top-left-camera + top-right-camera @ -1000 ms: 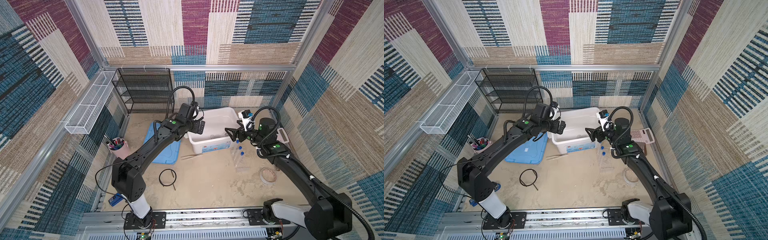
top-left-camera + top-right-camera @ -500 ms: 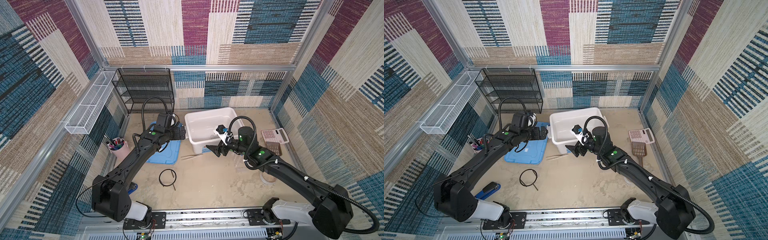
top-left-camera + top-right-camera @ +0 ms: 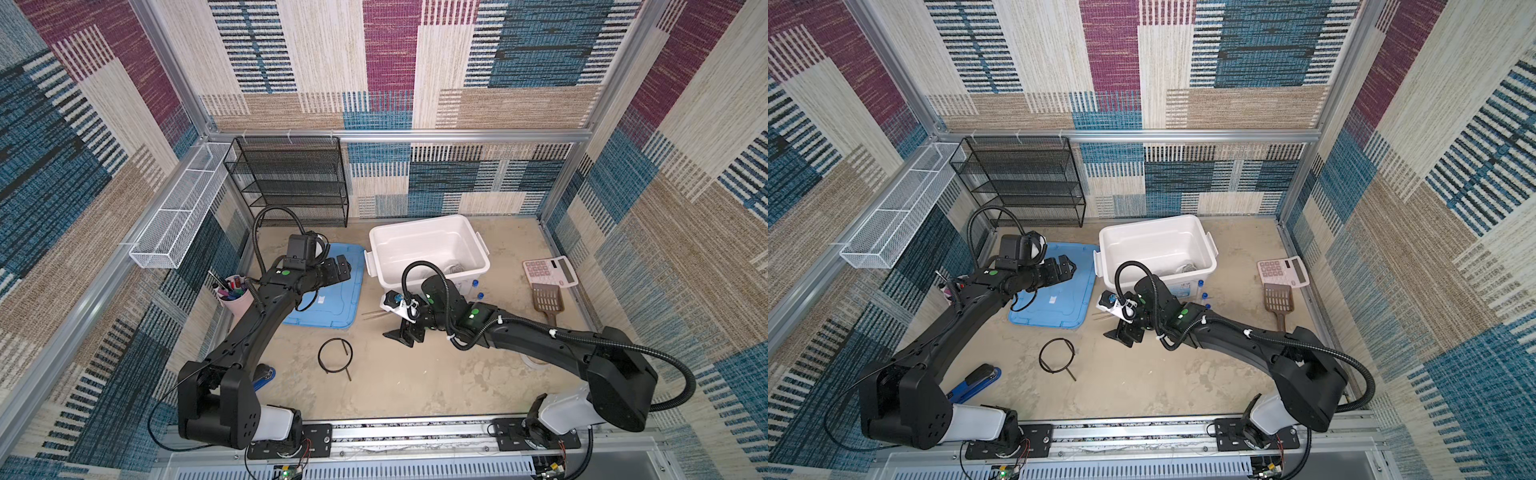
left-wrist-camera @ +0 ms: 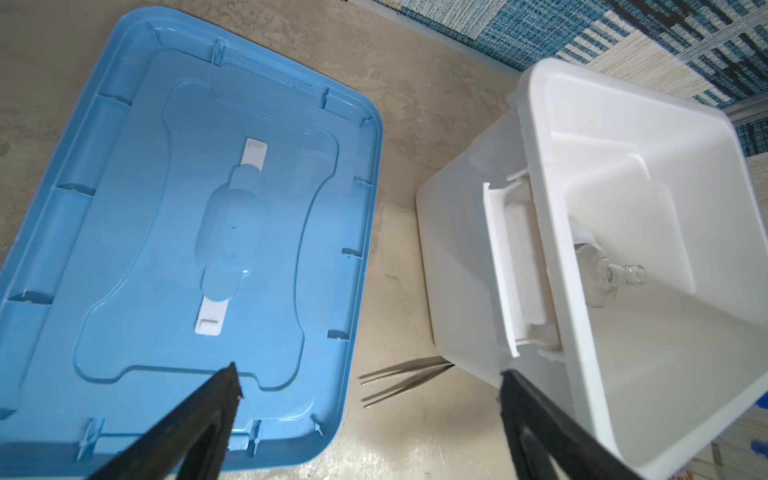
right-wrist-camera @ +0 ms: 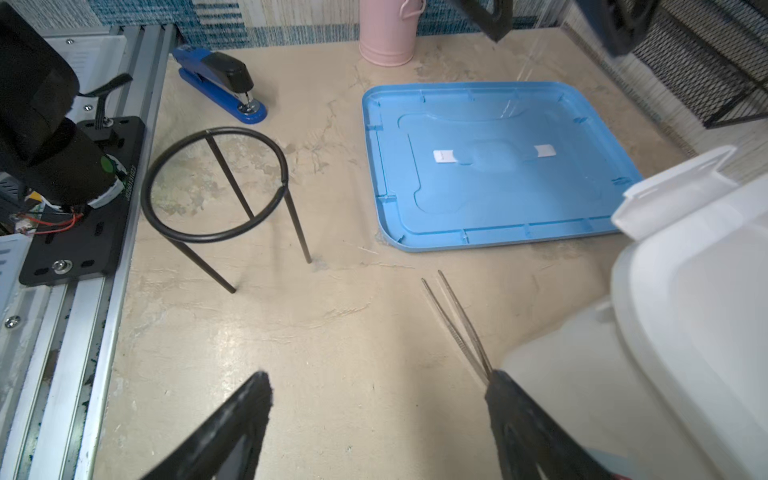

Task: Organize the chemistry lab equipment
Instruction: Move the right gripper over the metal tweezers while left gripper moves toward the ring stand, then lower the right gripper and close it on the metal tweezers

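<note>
The right gripper (image 5: pixel 379 376) sat well above the table (image 5: pixel 332 340), its jaws spread wide with nothing between them. The tweezers (image 5: pixel 457 320) lay flat just ahead of it, tips pointing away. Their joined end ran behind one finger (image 5: pixel 515 415). The bin (image 5: pixel 685 291) stood close on that same side. Ahead, toward the other finger, the tripod (image 5: pixel 297 224) stood upright on its legs, well clear of the gripper. The lid (image 5: pixel 498 166) lay flat farther ahead. In a top view, two blue-capped tubes (image 3: pixel 476 284) showed behind this gripper, beside its wrist and near the bin's front wall.

The left gripper (image 4: pixel 369 370) hung above the table, its jaws likewise wide apart and empty. Below it the lid lay under one finger and the bin under the other, with the tweezers on the bare table between them. The flask (image 4: pixel 602 278) lay on its side on the bin's floor, toward the front right corner.
</note>
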